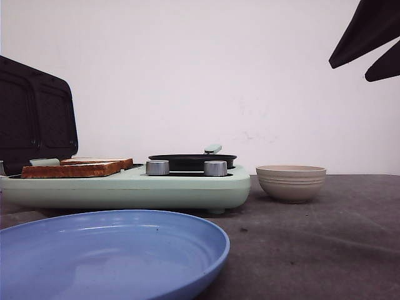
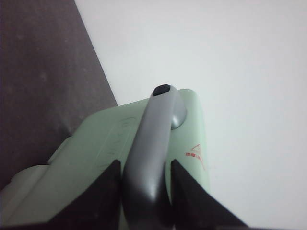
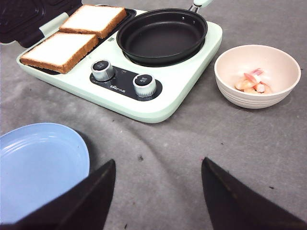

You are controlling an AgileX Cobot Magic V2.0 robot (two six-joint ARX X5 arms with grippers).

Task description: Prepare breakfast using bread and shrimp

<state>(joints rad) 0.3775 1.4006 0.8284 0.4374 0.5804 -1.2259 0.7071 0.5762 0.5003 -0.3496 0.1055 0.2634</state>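
Note:
Two slices of bread (image 1: 75, 167) lie side by side on the left plate of a mint-green breakfast maker (image 1: 175, 187); in the right wrist view they are the near slice (image 3: 60, 50) and the far slice (image 3: 93, 20). Pink shrimp (image 3: 252, 82) lie in a beige bowl (image 3: 230, 93). My left gripper (image 2: 145, 161) is shut on the grey handle (image 2: 153, 120) of the maker's raised lid (image 2: 96, 158). My right gripper (image 3: 158, 161) is open and empty, high above the table in front of the maker; it also shows in the front view (image 1: 349, 70).
An empty black frying pan (image 3: 160, 38) sits on the maker's right side, behind two knobs (image 3: 144, 85). The open lid (image 1: 34, 112) stands at the left. A blue plate (image 1: 112, 250) lies at the near left. The bowl (image 1: 291, 182) stands right of the maker.

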